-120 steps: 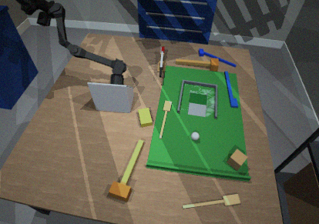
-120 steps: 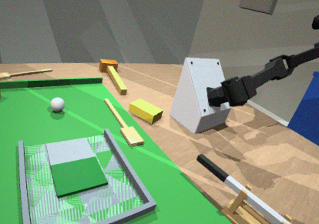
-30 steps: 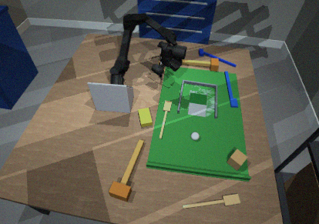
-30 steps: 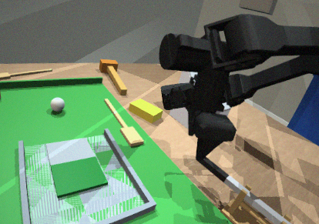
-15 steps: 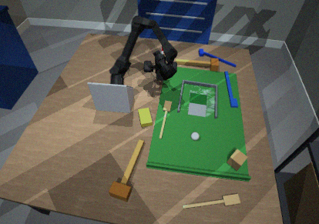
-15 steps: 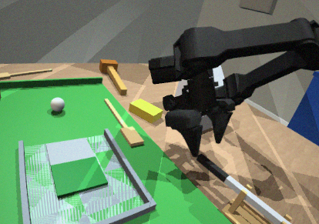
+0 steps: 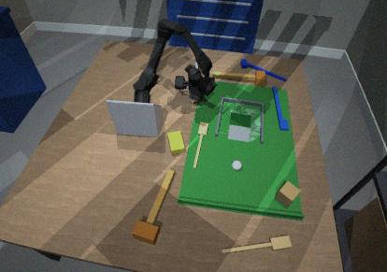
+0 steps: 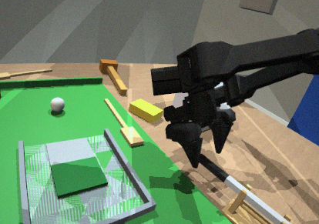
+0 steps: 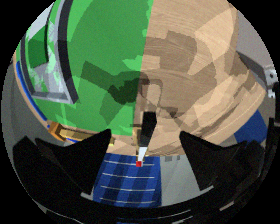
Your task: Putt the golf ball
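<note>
The putter lies on a small wooden stand (image 8: 237, 202). Its black grip (image 8: 213, 170) (image 9: 148, 126), white shaft (image 8: 254, 199) (image 9: 142, 151) and small red end (image 9: 139, 163) show; the arm mostly hides it in the top view. My gripper (image 7: 200, 94) (image 8: 207, 158) (image 9: 146, 134) is open and empty, pointing down near the black grip, which lies between the fingers in the wrist view. The exact height gap is unclear. The white golf ball (image 7: 236, 165) (image 8: 58, 104) rests on the green mat. The grey ramp (image 7: 239, 133) (image 8: 69, 151) leads to the raised green (image 7: 240, 119) (image 8: 78, 176).
Grey rails (image 7: 263, 122) (image 8: 129, 172) border the ramp area on three sides. A yellow block (image 7: 176, 142) (image 8: 146, 110) and a pale wooden mallet (image 7: 203, 129) (image 8: 132, 137) lie near the mat's arm side. A tan block (image 7: 288, 193), blue sticks and orange-headed hammers lie around.
</note>
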